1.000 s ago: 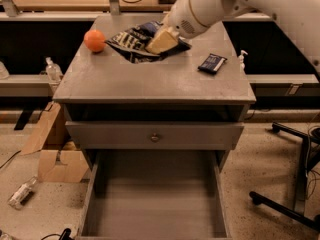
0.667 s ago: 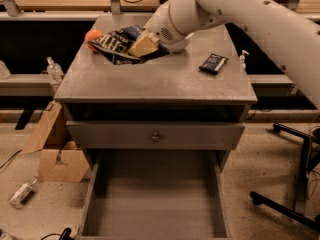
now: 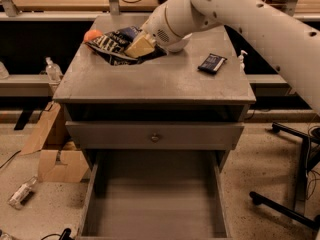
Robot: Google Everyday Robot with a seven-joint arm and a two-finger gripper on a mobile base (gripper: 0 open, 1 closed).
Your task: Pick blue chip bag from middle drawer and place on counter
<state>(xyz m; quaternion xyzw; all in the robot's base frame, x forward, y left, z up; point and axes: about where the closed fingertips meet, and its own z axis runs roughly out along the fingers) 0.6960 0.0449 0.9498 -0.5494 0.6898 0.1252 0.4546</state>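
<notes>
The blue chip bag [image 3: 111, 44], dark navy with white lettering, sits at the back left of the counter [image 3: 150, 81]; whether it rests on the top or hangs just above it I cannot tell. My gripper [image 3: 140, 46] is over the bag's right end, its tan fingers [image 3: 141, 44] opening. The white arm reaches in from the upper right. The middle drawer [image 3: 155, 204] stands pulled out below, its grey floor bare.
An orange ball [image 3: 91, 34] lies behind the bag, partly hidden. A small dark wrapped bar [image 3: 212, 63] lies on the counter's right. A closed drawer front with a knob [image 3: 155, 137] is above the open one. A cardboard box [image 3: 55, 156] is on the left, a chair base [image 3: 292, 204] on the right.
My gripper has carried the blue chip bag leftward across the counter, so that it now covers part of the orange ball. The drawer and the wrapped bar have not moved.
</notes>
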